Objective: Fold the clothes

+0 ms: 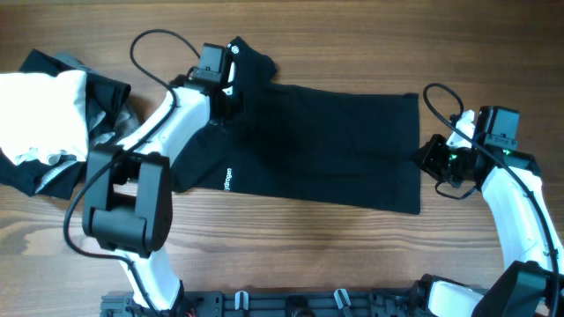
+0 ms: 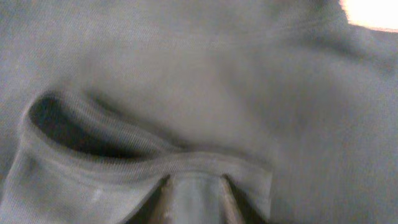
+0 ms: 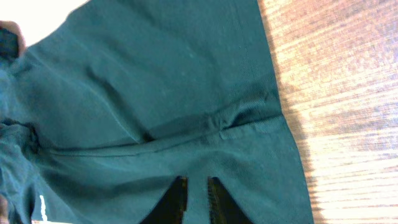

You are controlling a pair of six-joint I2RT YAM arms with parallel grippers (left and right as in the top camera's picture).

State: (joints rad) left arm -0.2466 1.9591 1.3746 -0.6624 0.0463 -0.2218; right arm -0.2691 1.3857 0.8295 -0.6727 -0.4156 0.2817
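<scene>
A large black garment (image 1: pixel 326 141) lies spread flat across the middle of the table, with white lettering (image 1: pixel 227 179) near its front left. My left gripper (image 1: pixel 227 95) is over its left part. In the left wrist view the fingers (image 2: pixel 197 193) are slightly open above a folded hem of the garment (image 2: pixel 217 81). My right gripper (image 1: pixel 425 158) is at the garment's right edge. In the right wrist view its fingers (image 3: pixel 196 193) are close together above the fabric (image 3: pixel 155 81), with nothing between them.
A pile of other clothes sits at the far left: a white piece (image 1: pixel 40 110) on top of black pieces (image 1: pixel 106 88). The wooden table (image 1: pixel 352 246) shows in front of the garment and to its right (image 3: pixel 336 93).
</scene>
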